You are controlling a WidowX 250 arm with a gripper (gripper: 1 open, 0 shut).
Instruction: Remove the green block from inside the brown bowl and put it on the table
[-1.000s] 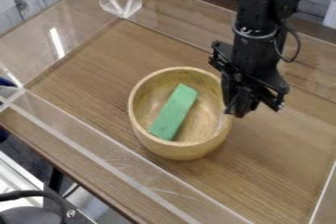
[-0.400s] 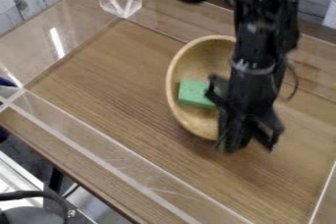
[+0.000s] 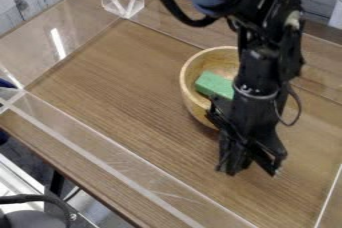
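The brown bowl (image 3: 191, 90) lies right of the table's (image 3: 107, 82) middle, upright, with its opening facing up. The green block (image 3: 214, 84) rests inside it on the bottom, with its right end hidden behind the arm. My black gripper (image 3: 249, 158) points straight down, low over the tabletop, at the bowl's near right rim. It covers that part of the bowl. Its fingers look shut, and nothing shows between them. Whether they pinch or only press the rim is hidden.
Low clear acrylic walls (image 3: 60, 122) edge the tabletop at the front and left. A small clear acrylic piece (image 3: 123, 0) stands at the back left corner. Bare wood lies left of the bowl.
The gripper came down and toward the camera, from beside the bowl's right rim to its near side. The bowl slid right and tipped, then came upright again. The block shifted inside it.
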